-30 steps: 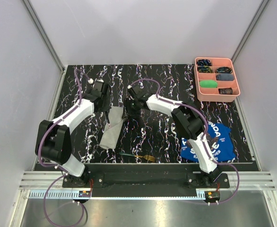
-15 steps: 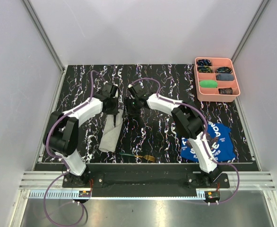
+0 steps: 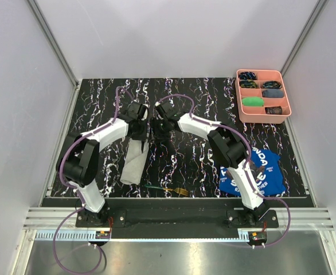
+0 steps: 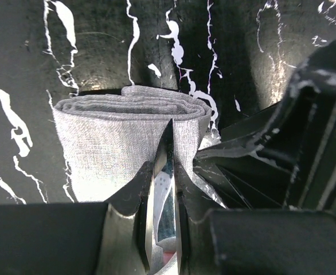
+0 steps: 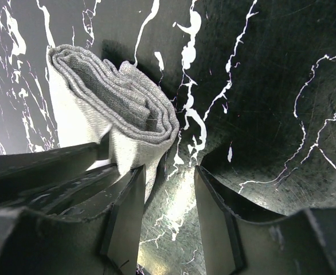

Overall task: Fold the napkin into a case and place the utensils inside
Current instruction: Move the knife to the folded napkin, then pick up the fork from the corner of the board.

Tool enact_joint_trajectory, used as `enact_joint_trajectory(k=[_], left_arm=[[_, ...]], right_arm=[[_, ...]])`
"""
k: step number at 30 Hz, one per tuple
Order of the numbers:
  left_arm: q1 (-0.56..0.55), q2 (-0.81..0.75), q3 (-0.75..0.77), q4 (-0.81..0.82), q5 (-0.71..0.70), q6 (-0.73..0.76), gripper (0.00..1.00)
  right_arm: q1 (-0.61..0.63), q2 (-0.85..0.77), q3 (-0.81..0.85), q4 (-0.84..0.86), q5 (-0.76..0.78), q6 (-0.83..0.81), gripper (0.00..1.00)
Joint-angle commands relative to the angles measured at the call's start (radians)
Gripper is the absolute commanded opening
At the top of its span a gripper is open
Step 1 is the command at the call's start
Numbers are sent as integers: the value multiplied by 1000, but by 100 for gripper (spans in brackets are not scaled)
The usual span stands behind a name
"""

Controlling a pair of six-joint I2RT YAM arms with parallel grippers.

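The napkin (image 3: 133, 161) lies folded as a narrow layered grey case on the black marbled table. Its open far end shows in the left wrist view (image 4: 110, 149) and the right wrist view (image 5: 122, 109). My left gripper (image 3: 140, 129) (image 4: 163, 172) is shut on the knife (image 4: 168, 143). The shiny blade stands edge-on over that end, and a bit of pink handle shows between the fingers. My right gripper (image 3: 159, 129) (image 5: 168, 172) is open and empty, with its left finger (image 5: 125, 212) against the case's right edge. The green-handled fork (image 3: 167, 189) lies near the front edge.
A pink compartment tray (image 3: 287, 94) with small items stands at the back right. A blue printed cloth (image 3: 251, 172) lies at the front right beside the right arm. Both wrists crowd the case's far end.
My left arm has swung right and forward to the case's far end, close beside the right gripper. The case has shifted slightly. The right gripper has barely moved.
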Motion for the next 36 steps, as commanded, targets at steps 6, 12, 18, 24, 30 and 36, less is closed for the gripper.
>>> enact_joint_trajectory(k=[6,12,18,24,30,36], left_arm=[[-8,33,38,2,46,24,0],[-7,7,71,-38,37,9,30],[-2,-105,140,-96,8,-3,51],[-1,-292,90,-119,126,15,56],[-196,-442,-112,-13,333,9,69],[-500,-424,-252,88,255,40,69]], right_arm=[[-7,32,41,15,-13,9,49],[-7,28,42,9,-13,0,49],[-27,-43,58,-107,44,-54,59],[-45,-179,30,-276,186,-115,91],[-131,-400,-180,-296,166,-86,100],[-177,-670,-433,-295,133,-105,100]])
